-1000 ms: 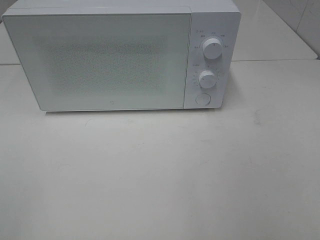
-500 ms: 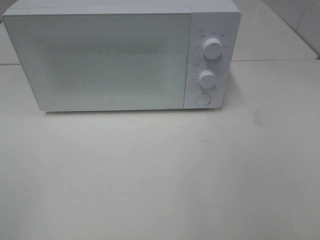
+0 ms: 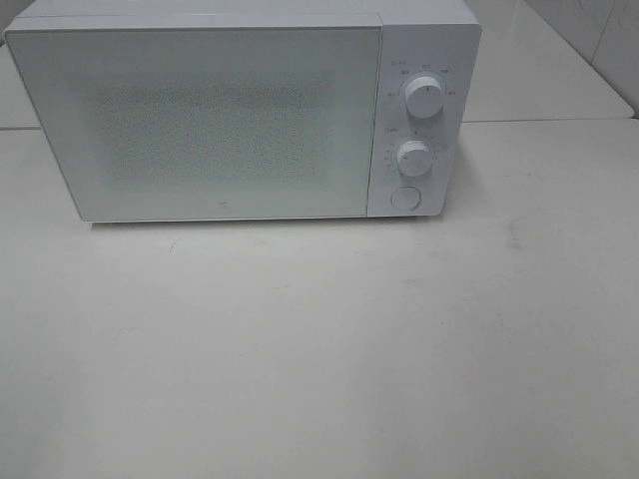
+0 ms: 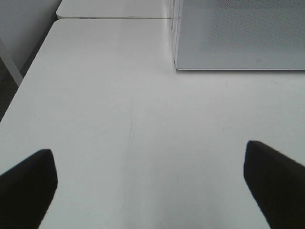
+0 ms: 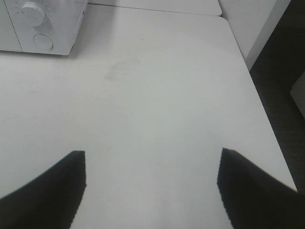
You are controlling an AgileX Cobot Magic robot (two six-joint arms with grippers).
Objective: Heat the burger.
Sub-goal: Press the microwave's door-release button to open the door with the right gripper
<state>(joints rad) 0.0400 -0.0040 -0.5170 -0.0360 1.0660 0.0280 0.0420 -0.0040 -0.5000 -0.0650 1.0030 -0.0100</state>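
Observation:
A white microwave (image 3: 240, 110) stands at the back of the white table (image 3: 319, 349) with its door shut. Its panel on the right has two round knobs (image 3: 423, 97) and a round button (image 3: 404, 198). The burger is hidden or out of view in all views. No gripper shows in the exterior high view. My left gripper (image 4: 150, 183) is open and empty over bare table, short of the microwave's left front corner (image 4: 238, 36). My right gripper (image 5: 151, 186) is open and empty over bare table, to the right of the microwave's panel (image 5: 43, 24).
The table's left edge (image 4: 19, 95) shows in the left wrist view and its right edge (image 5: 267, 124) in the right wrist view, with dark floor beyond. A second table (image 3: 539, 70) adjoins behind the microwave.

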